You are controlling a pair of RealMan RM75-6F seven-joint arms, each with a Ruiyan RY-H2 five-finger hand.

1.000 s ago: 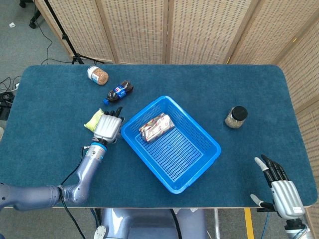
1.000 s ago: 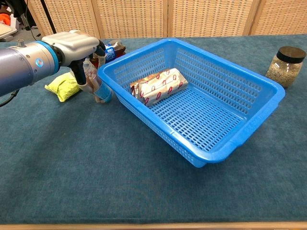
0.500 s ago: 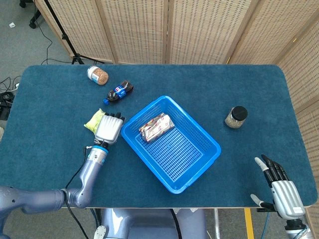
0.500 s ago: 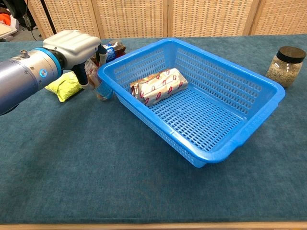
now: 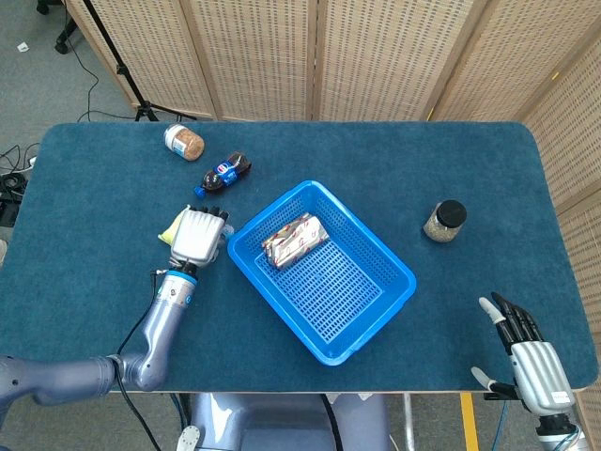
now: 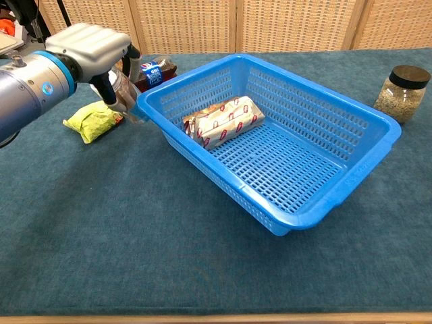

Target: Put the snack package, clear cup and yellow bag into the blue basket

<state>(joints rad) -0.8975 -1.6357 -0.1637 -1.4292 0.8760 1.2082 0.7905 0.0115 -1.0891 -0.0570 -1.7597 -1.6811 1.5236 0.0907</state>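
Your left hand (image 6: 91,50) grips the clear cup (image 6: 125,91), fingers curled around it; right hand (image 5: 528,357) idle, fingers spread. Next, you carry it over the blue basket (image 6: 351,179) rim.

Matt, felt-like teal cloth covers the tabletop (image 6: 169,256). The blue basket (image 6: 351,177) is glossy perforated plastic, and the snack package (image 6: 226,120) in it is shiny crinkled foil. The yellow bag (image 6: 91,121) looks like wrinkled plastic film. The left hand (image 6: 91,47) has a smooth silver-grey shell.

Left hand (image 6: 94,50) clenched, right hand (image 5: 526,362) splayed
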